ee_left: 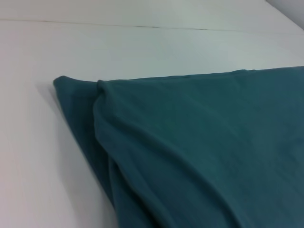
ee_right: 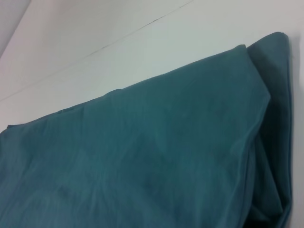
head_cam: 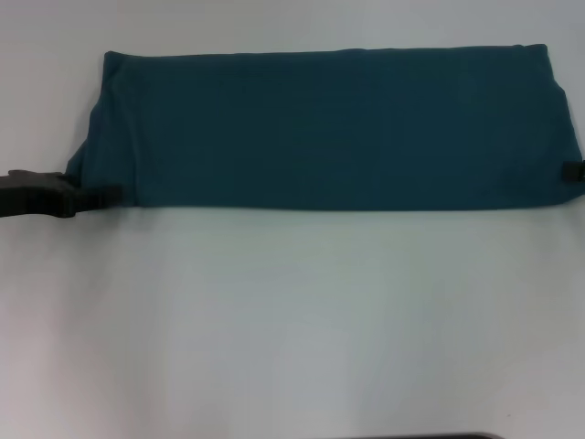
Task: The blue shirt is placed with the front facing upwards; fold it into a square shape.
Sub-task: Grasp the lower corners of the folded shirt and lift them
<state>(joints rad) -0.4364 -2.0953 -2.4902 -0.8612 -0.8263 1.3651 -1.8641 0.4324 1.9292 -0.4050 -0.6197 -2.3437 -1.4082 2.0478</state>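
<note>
Left end effector (head_cam: 102, 195) sits at the near-left corner of the blue shirt (head_cam: 329, 128), right end effector (head_cam: 573, 170) at its near-right edge; grip state I cannot tell. Beyond them the shirt stretches as a long band across the white bench (head_cam: 292, 320), and uneven lifting could spill its stacked layers.

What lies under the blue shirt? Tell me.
The blue shirt lies folded into a long band on the white table. Only plain fabric shows; lower layers and the table beneath are covered.
</note>
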